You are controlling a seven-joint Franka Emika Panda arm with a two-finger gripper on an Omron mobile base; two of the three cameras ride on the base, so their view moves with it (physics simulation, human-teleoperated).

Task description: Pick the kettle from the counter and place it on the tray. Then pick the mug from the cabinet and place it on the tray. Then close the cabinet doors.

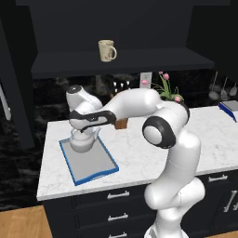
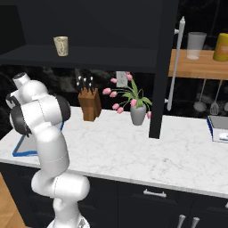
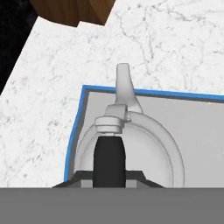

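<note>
The silver-grey kettle (image 1: 83, 143) sits at the far end of the grey, blue-rimmed tray (image 1: 93, 167) on the white counter (image 1: 135, 158). My gripper (image 1: 83, 129) is right above it, shut on its dark arched handle. In the hand view the kettle (image 3: 135, 131) points its spout away from me, the handle runs down between my gripper's (image 3: 110, 180) fingers, and the tray's blue rim (image 3: 72, 135) passes close by its left side. The cream mug (image 1: 107, 50) (image 2: 61, 45) stands on the open cabinet's shelf (image 1: 139, 60). Two dark cabinet doors hang open.
A wooden knife block (image 2: 90, 104) stands behind the tray, near my arm. A grey vase of pink flowers (image 2: 138, 113) is further right. A blue-edged object (image 1: 230, 108) lies at the counter's far right, with utensils (image 2: 200, 102) hanging on the wall behind.
</note>
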